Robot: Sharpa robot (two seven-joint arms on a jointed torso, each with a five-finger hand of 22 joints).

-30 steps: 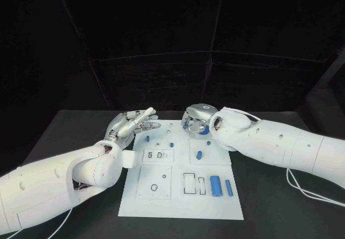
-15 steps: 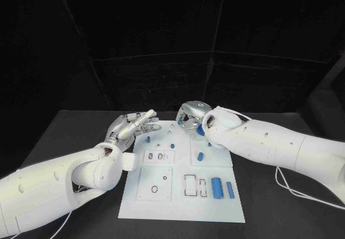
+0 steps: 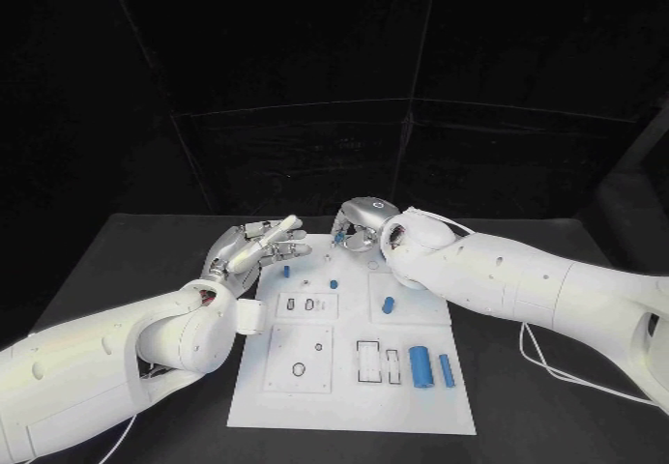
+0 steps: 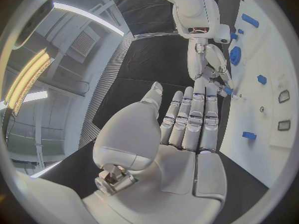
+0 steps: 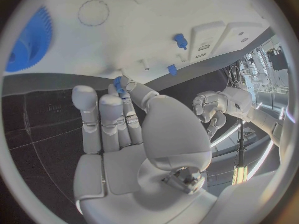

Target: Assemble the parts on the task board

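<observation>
The white task board (image 3: pixel 349 387) lies in the middle of the table. My right hand (image 3: pixel 360 227) hovers over its far edge and pinches a small blue part (image 5: pixel 116 83) at its fingertips (image 4: pixel 219 84). Close by, a blue gear (image 5: pixel 28 40) lies on the board (image 5: pixel 124 15). My left hand (image 3: pixel 255 248) hangs over the board's far left corner with its fingers (image 4: pixel 190 114) stretched out and nothing in it. Two small blue pegs (image 3: pixel 286 272) (image 3: pixel 334 283) stand in the board, and a short blue piece (image 3: pixel 388 305) lies near its middle.
A thick blue cylinder (image 3: pixel 420 365) and a thinner one (image 3: pixel 447 369) lie side by side at the board's right, beside rectangular slots (image 3: pixel 368 358). A white pin (image 5: pixel 144 63) stands near the far edge. Black table (image 3: pixel 126 261) surrounds the board.
My right hand has shifted leftward along the board's far edge, and its forearm now hides the spot where blue showed under it. My left hand has hardly moved.
</observation>
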